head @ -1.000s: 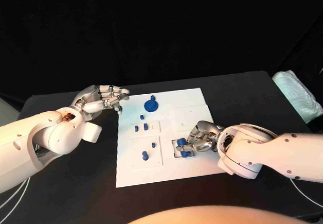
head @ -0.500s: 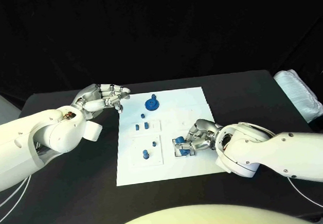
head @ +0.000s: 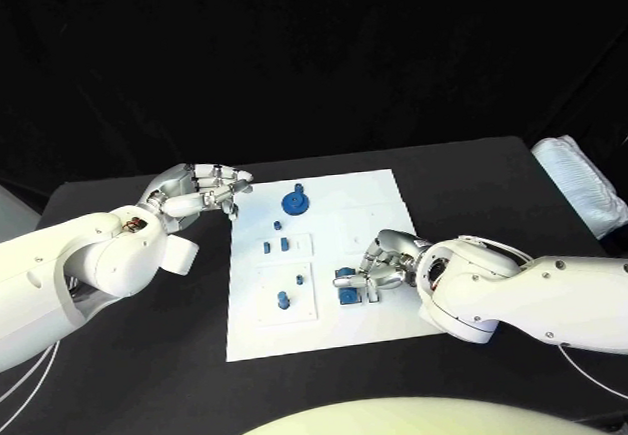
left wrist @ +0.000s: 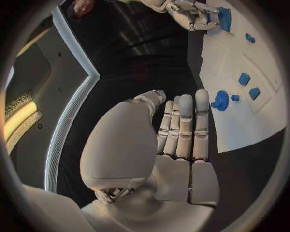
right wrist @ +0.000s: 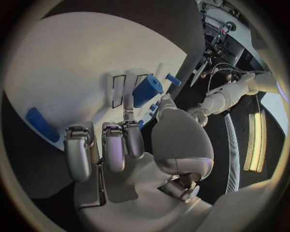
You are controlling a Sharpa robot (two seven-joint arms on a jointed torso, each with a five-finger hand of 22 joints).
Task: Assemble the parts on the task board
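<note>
I read the right hand (head: 382, 263) as the working hand: it sits low over the task board (head: 379, 318), on the half nearer its own arm, with its fingers bent down around a small blue cylindrical part (head: 347, 275). In the right wrist view that same part (right wrist: 147, 90) lies just off the fingertips (right wrist: 129, 113), beside a pair of raised white slots (right wrist: 123, 88). Whether the fingers actually pinch it I cannot tell — the contact is hidden from the head camera, and the wrist camera shows a sliver of board between fingertip and part.

The relation that governs the next move, in my judgement: the part lies ahead of the fingertips, toward the board's centre line, with its long axis running obliquely across the fingers rather than along them. Any push or pinch should therefore come from the side, toward the slots.

The left hand (head: 197, 194) hangs above the black table (head: 139, 390) just off the board's far left corner, holding nothing, its fingers curled loosely and set side by side (left wrist: 181, 130). It is well apart from the part — the right hand is plainly nearer.

Other blue pieces stand on the board: a round knobbed part (head: 296, 201) near the far edge, and small blocks (head: 273, 246) in the left column.
</note>
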